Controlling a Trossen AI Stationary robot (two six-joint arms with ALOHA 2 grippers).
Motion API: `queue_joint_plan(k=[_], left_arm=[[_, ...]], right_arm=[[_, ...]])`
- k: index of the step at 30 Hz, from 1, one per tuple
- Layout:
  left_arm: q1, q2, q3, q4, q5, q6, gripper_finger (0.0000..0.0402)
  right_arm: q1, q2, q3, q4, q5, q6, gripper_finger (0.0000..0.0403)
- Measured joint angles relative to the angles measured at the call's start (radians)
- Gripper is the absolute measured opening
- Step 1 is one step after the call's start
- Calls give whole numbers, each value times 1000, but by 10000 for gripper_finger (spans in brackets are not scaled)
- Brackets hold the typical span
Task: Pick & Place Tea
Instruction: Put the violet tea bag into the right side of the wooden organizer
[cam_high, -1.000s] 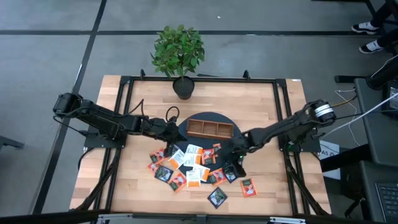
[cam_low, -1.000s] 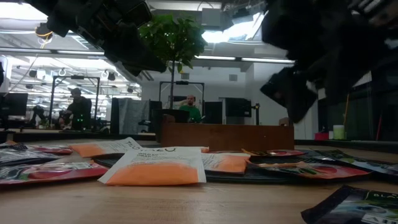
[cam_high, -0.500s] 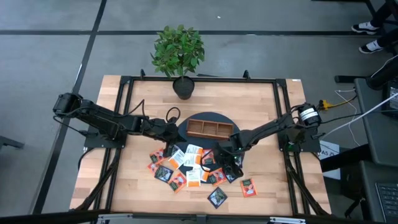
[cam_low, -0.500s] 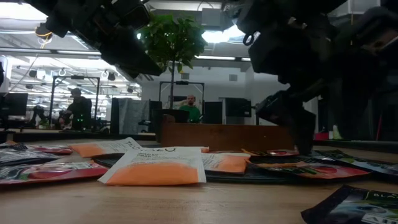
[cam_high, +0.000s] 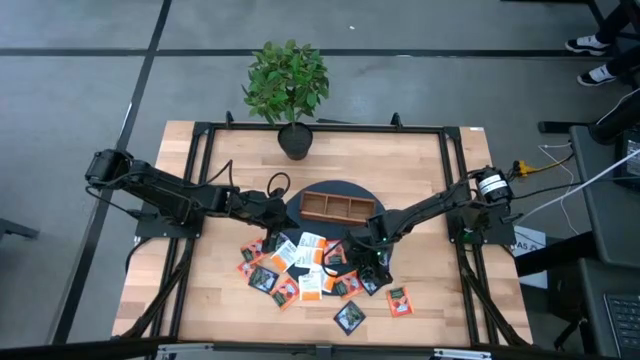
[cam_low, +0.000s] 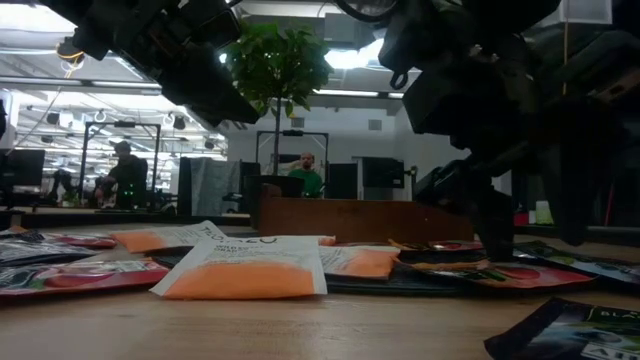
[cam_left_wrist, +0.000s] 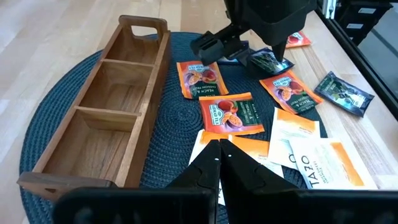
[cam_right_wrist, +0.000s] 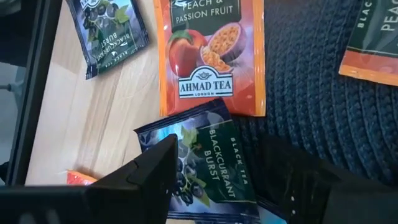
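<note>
Since a second ago: right claw (cam_high: 366, 262) turned slightly and lowered over the sachet scatter; left claw (cam_left_wrist: 219, 163) unchanged. Step in hand, as judged: approach for pickup, nothing lifted yet. Right claw: fingers spread wide, straddling a dark blackcurrant sachet (cam_right_wrist: 208, 163) at the mat (cam_left_wrist: 74, 81) edge, beside an orange peach sachet (cam_right_wrist: 210, 55). Next move, as judged: settle onto the sachet, pinch one edge, lift clear of the neighbouring sachet, carry to the wooden tray (cam_high: 338, 207). Tray: all three compartments bare, centre of counter. Left claw: clenched on nothing, hovering just left of the tray, waiting. Remaining tea (cam_high: 312, 270): strewn toward the front edge.
</note>
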Motion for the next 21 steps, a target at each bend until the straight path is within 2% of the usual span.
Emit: queue_joint_plan(k=[9,21], left_arm=[[0,0,0,0,0,0,4],[0,0,0,-4,0,0,4]], right_arm=[[0,1,0,-1,17,-8,219],[0,0,-43,43,39,-9,98]])
